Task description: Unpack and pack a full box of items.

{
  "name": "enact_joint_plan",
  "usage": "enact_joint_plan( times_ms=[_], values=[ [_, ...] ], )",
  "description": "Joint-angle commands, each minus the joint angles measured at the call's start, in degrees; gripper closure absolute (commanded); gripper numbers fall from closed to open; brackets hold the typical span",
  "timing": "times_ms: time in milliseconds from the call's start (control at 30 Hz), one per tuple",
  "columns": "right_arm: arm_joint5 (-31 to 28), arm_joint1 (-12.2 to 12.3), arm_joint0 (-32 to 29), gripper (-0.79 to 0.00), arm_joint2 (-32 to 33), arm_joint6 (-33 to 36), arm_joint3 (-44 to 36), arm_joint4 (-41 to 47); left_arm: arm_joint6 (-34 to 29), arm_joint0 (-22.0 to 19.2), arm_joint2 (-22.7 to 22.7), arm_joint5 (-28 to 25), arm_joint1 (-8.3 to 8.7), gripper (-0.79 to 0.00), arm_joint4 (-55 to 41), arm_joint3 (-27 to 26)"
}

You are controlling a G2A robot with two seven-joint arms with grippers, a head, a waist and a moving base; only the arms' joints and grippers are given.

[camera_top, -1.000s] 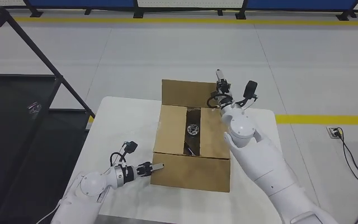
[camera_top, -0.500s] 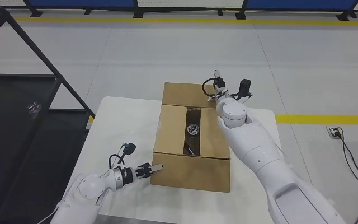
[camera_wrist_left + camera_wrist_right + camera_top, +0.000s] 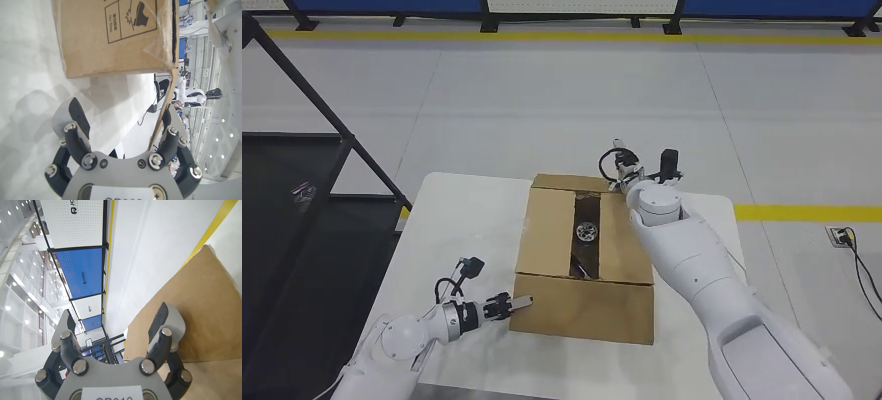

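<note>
Cardboard box (image 3: 547,238) sits mid-bench, on the white bench (image 3: 462,230). The two long side flaps are folded in, with a dark gap between them. A round dark-and-silver item (image 3: 587,231) shows through the gap; the rest of the contents are too dark to make out.

Far flap (image 3: 567,182) is tilted low over the box's far end. The right pincer (image 3: 618,165) is at that flap's right part. In the right wrist view the right pincer (image 3: 115,311) is spread wide and grips nothing. One finger lies against the brown face of the far flap (image 3: 204,306); the other is out in free air.

Near flap (image 3: 582,312) hangs out and down at the box's front. The left pincer (image 3: 524,299) is low over the bench at the box's near left corner. In the left wrist view the left pincer (image 3: 121,111) is open. The near flap (image 3: 165,102) is seen edge-on there, passing between the fingers and just beside one pad, well apart from the other. Cannot tell whether it touches that pad. The printed side of the box (image 3: 117,37) stands just beyond, on the bench (image 3: 28,56).
</note>
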Motion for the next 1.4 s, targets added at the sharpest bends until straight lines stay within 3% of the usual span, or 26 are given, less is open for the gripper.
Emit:
enact_joint_plan(
  times_ms=[0, 200, 400, 833, 933, 1367],
  values=[
    [0.31, -0.14, 0.05, -0.785, -0.13, 1.03, 0.42, -1.03, -0.20, 0.03, 0.19, -0.13, 0.05, -0.785, 0.00, -0.16],
    [-0.84, -0.30, 0.25, -0.785, 0.44, 2.22, 0.92, -2.40, -0.57, 0.31, 0.25, -0.75, 0.29, -0.785, -0.07, -0.68],
    [-7.89, -0.08, -0.28, -0.785, 2.58, 5.03, -0.21, -0.90, 0.71, 0.84, -0.43, -1.61, 0.51, -0.785, -0.98, -1.37],
    [-27.67, 4.15, -2.91, -0.785, 3.00, 43.31, -3.62, -9.64, 8.20, 6.70, -9.60, -6.09, 1.72, -0.785, -8.81, -6.56],
    [-28.25, 4.39, -3.11, -0.785, 3.20, 43.93, -3.74, -9.79, 6.02, 7.05, -10.24, -5.06, 1.83, -0.785, -13.36, -6.72],
    [-27.65, 4.69, -4.51, -0.785, 2.38, 45.48, -5.97, -12.52, 6.33, 7.15, -10.25, -4.98, 1.82, -0.785, -13.41, -6.76]
  ],
)
